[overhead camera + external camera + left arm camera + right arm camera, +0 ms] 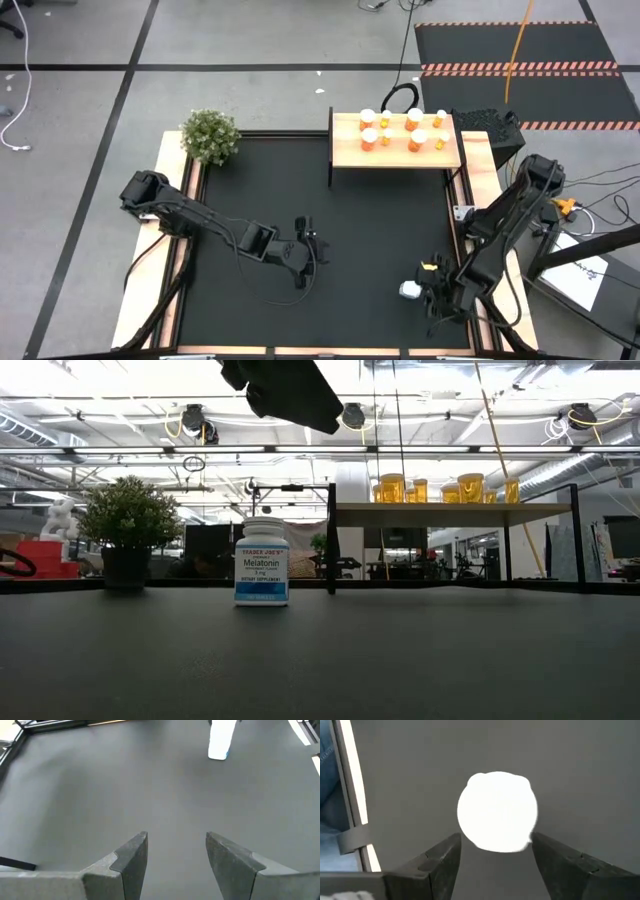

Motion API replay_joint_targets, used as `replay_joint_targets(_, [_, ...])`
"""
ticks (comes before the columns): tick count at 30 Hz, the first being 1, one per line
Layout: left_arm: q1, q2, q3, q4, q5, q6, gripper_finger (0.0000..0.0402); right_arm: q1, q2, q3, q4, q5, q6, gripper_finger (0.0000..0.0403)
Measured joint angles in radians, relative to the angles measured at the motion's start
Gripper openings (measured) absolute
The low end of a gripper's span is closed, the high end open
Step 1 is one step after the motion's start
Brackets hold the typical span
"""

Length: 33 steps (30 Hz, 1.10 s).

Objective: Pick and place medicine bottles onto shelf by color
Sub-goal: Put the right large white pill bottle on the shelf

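While a white bottle point(409, 291) with a bluish label stands upright near the table's front right corner, the right gripper point(437, 296) sits directly above it, fingers point(440, 860) spread to either side of the cap, apparently clear of it. Orange bottles point(368, 138) occupy the shelf point(345, 152) at the far edge. The left gripper point(308, 240) hangs mid-table, open and empty. A potted plant point(210, 136) marks the far left corner.
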Motion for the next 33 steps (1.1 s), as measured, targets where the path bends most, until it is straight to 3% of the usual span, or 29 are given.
replay_joint_targets(7, [0.000,0.000,0.000,0.008,0.001,0.022,0.0200,-0.001,0.085,0.000,0.023,0.003,0.001,0.0228])
replay_joint_targets(16, [0.000,0.000,0.000,0.056,0.001,0.026,0.0200,-0.008,0.117,0.000,0.064,0.088,-0.059,0.0145])
replay_joint_targets(26, [0.000,0.018,0.002,0.195,0.015,0.079,0.0207,-0.095,0.103,-0.001,0.069,0.241,-0.217,0.0181])
replay_joint_targets(33, [0.016,0.113,0.002,0.352,0.020,0.113,0.0278,-0.221,0.103,-0.001,0.154,0.293,-0.505,0.0167])
